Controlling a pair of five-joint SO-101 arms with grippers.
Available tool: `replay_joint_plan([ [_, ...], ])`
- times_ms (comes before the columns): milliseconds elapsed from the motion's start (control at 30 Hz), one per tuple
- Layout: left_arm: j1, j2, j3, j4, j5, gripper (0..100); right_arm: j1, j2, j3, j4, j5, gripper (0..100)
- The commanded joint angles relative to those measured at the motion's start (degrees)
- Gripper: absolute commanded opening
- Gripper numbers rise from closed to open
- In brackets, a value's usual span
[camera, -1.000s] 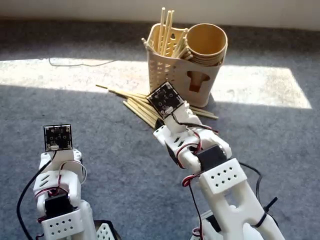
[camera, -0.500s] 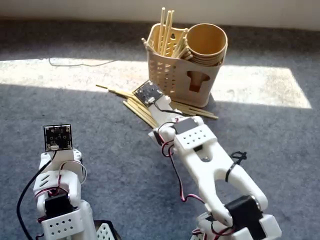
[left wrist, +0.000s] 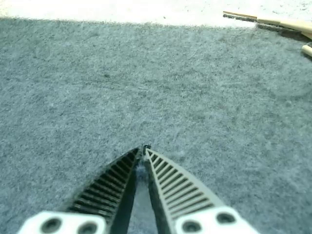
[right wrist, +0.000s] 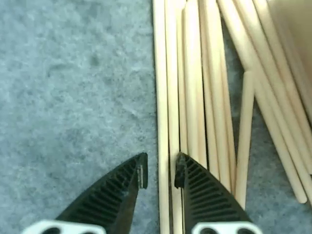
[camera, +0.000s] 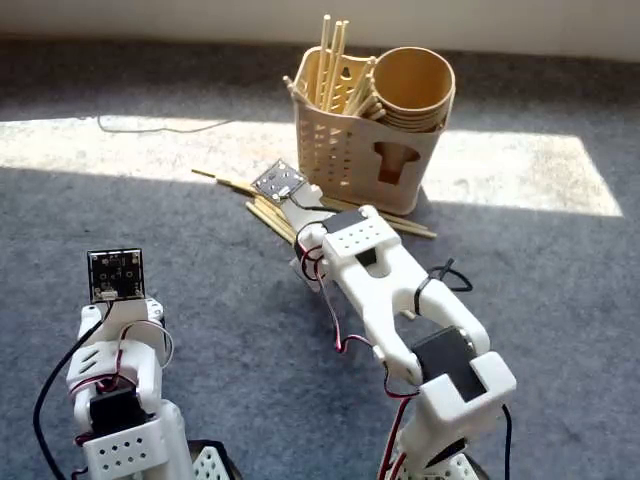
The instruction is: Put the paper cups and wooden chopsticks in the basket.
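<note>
L gripper [left wrist: 145, 148]: fingers closed, tips together, nothing held, low over grey carpet [left wrist: 97, 87], well apart from the rest. Loose chopsticks [camera: 268, 212] lie in a pile on the carpet. R gripper [right wrist: 160, 170] is right over the pile: fingers part open, tips either side of the outermost stick, not clamped. Basket [camera: 350, 150] is upright just behind the pile, w/ upright sticks [camera: 330, 55] leaning in it + stacked paper cups [camera: 412, 85] in its right side.

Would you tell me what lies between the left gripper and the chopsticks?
Just bare carpet, from the left gripper to the chopsticks, in the left wrist view.
</note>
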Motion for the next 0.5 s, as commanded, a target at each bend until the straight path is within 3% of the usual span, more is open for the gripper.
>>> replay_joint_plan([
  [0, -0.3, -0.3, 1.0, -0.9, -0.3, 1, 0.5, 0.2, -2.9, 0.6, 0.6, 9.5],
  [467, -0.3, -0.3, 1.0, -0.9, -0.3, 1, -2.3, 0.3, -3.2, 7.6, 0.6, 9.5],
])
